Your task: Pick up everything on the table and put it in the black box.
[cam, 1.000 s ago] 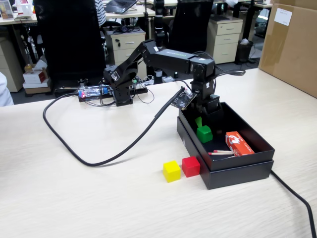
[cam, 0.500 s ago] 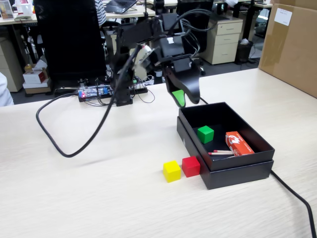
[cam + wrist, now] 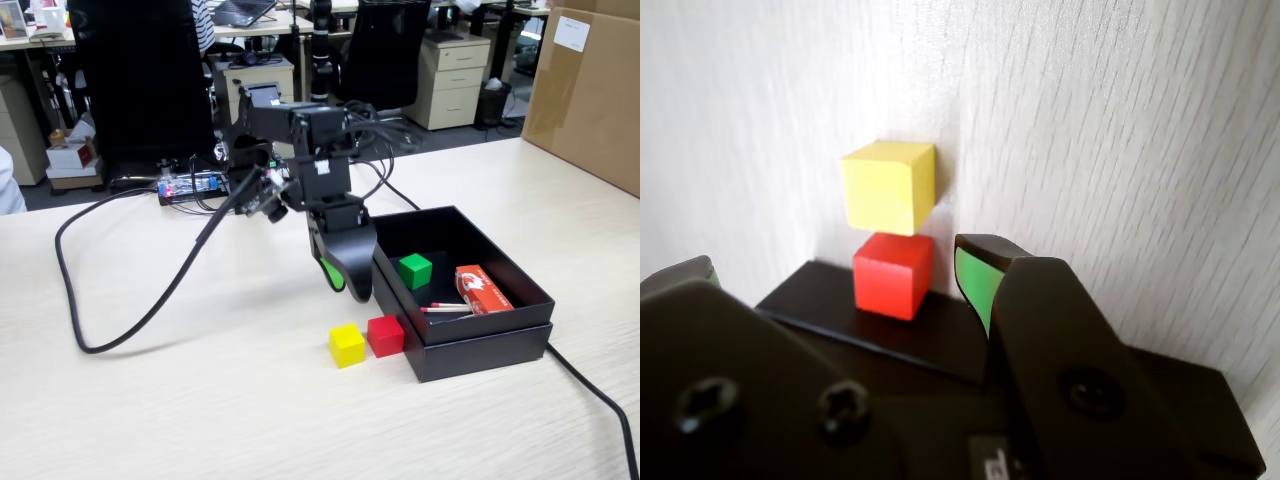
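Hung above the counter (image 3: 150, 400) just left of the black box (image 3: 480, 350) in the fixed view: jaws parted, nothing between them, gripper (image 3: 338, 278) tips pointing down. Green cube (image 3: 414, 270) inside the box, beside a red-orange matchbox (image 3: 482, 289) and matchsticks (image 3: 445, 309). Red cube (image 3: 385, 335) against the box's outer wall, yellow cube (image 3: 347, 345) just beside it, both on the counter; in the wrist view, yellow cube (image 3: 888, 187) beyond red cube (image 3: 893, 275), between the parted tips.

In the wrist view, the shallow matte black cardboard box (image 3: 930, 335) is largely hidden behind the black gripper (image 3: 835, 275), whose left jaw is mostly cut off.
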Available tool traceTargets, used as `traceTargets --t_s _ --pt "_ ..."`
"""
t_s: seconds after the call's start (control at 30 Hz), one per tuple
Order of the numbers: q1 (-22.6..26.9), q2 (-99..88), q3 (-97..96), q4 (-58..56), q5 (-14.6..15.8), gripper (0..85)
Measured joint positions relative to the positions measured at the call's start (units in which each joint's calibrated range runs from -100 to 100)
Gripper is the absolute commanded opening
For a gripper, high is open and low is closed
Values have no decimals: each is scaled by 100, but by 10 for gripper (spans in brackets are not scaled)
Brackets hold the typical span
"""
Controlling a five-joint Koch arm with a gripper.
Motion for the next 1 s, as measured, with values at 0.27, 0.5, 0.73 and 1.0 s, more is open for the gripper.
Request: traceTargets --t_s 0.27,0.5,0.73,1.0 --pt "-15 997 466 0 -88 477" --pt "-29 1566 621 77 -151 453" --pt "-49 1916 812 186 -220 145" --pt "-98 1929 876 194 -215 9"
